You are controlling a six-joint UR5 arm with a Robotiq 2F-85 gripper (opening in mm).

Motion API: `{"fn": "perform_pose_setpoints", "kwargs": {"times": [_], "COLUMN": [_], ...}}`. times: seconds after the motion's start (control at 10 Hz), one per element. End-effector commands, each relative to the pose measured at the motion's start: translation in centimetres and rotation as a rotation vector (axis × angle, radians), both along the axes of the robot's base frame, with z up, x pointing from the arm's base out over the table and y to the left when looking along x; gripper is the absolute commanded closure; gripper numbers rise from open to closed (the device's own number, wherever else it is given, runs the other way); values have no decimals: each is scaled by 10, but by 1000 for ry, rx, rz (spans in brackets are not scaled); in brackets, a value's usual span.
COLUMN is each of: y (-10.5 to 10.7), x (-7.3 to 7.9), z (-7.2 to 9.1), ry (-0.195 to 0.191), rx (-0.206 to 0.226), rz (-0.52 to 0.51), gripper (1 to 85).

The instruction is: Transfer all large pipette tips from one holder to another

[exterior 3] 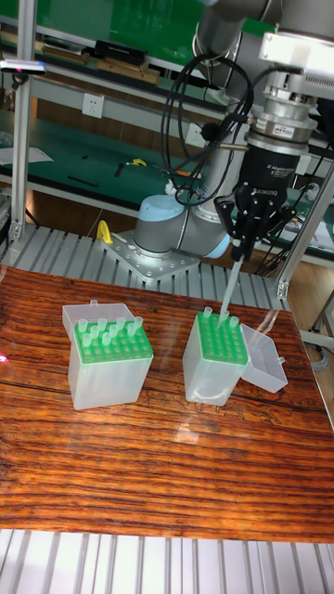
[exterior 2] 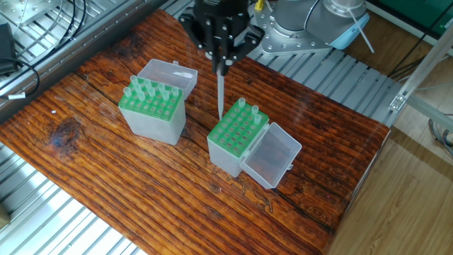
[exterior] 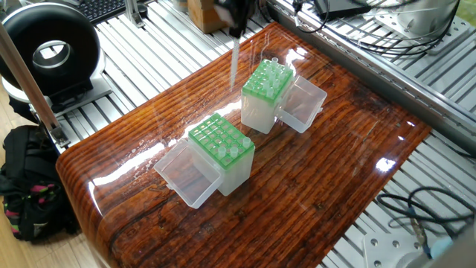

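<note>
My gripper (exterior 2: pixel 221 69) is shut on one large pipette tip (exterior 2: pixel 220 95), which hangs straight down, its point just above the far-left corner of the right green rack (exterior 2: pixel 238 129). That rack carries a few tips (exterior 2: pixel 248 110) along its far edge. The left green rack (exterior 2: pixel 150 103) holds several tips (exterior 2: pixel 150 88). In the tall fixed view the gripper (exterior 3: pixel 239 246) holds the tip (exterior 3: pixel 228 286) over the right rack (exterior 3: pixel 216 336). From the one fixed view, the held tip (exterior: pixel 235 65) is above and between the far rack (exterior: pixel 266 82) and the near rack (exterior: pixel 221 140).
Each rack's clear lid lies open beside it (exterior 2: pixel 272 159) (exterior 2: pixel 170 74). The robot base (exterior 2: pixel 297 28) stands behind the wooden table (exterior 2: pixel 127 184). A black round device (exterior: pixel 50 48), a backpack (exterior: pixel 30 186) and cables (exterior: pixel 405 201) lie off the table.
</note>
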State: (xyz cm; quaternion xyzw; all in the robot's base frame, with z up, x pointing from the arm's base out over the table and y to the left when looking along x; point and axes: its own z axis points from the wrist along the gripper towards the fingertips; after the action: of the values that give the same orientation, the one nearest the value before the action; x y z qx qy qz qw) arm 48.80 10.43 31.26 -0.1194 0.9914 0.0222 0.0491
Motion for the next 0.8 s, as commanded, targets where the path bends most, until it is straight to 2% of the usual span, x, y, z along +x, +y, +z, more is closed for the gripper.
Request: {"fn": "perform_pose_setpoints", "kwargs": {"times": [0.0,0.1,0.2,0.3,0.4,0.5,0.6,0.7], "y": [1,1,0,2,6,18,38,51], "x": [-17,-19,-13,-12,-18,-26,-34,-37], "z": [-3,-3,-3,-3,-3,-4,-8,-12], "ry": [43,47,21,18,22,23,24,13], "rx": [-21,-24,-31,-25,-31,-27,1,9], "rz": [74,120,151,155,133,104,66,41], "gripper": [753,753,750,743,743,743,743,743]}}
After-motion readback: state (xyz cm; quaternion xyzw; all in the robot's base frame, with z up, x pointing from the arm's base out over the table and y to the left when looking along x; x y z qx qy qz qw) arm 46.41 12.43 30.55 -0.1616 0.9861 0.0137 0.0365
